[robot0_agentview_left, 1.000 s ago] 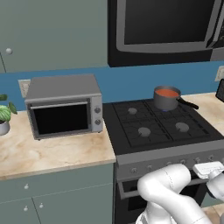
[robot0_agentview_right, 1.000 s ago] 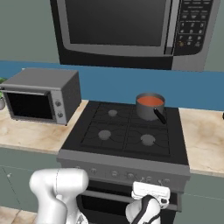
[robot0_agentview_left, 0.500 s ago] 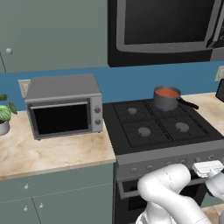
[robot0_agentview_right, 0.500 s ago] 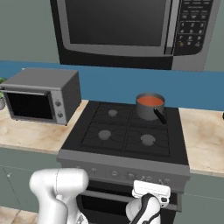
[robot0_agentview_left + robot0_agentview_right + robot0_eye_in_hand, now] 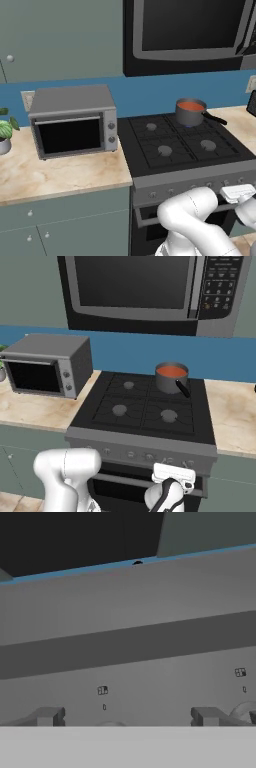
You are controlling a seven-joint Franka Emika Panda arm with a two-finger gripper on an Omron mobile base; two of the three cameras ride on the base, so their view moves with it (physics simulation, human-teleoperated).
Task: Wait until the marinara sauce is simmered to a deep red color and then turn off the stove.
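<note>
The marinara sauce (image 5: 191,106) is an orange-red disc inside a dark grey saucepan (image 5: 190,115) with a black handle. The pan stands on the back right burner of the black stove (image 5: 172,145); it appears again as the saucepan (image 5: 171,379) on the stove (image 5: 145,406). My gripper (image 5: 127,718) is low in front of the stove's grey front panel (image 5: 125,677), facing it closely. Its fingertips (image 5: 49,716) stand wide apart with nothing between them. A knob (image 5: 246,710) sits just right of the right fingertip. From the right base, the gripper (image 5: 173,474) hangs under the knob row.
A silver toaster oven (image 5: 74,125) stands on the counter (image 5: 60,175) left of the stove, with a potted plant (image 5: 4,132) further left. A black microwave (image 5: 145,291) hangs above the cooktop. My white arm (image 5: 195,220) curls in front of the oven door.
</note>
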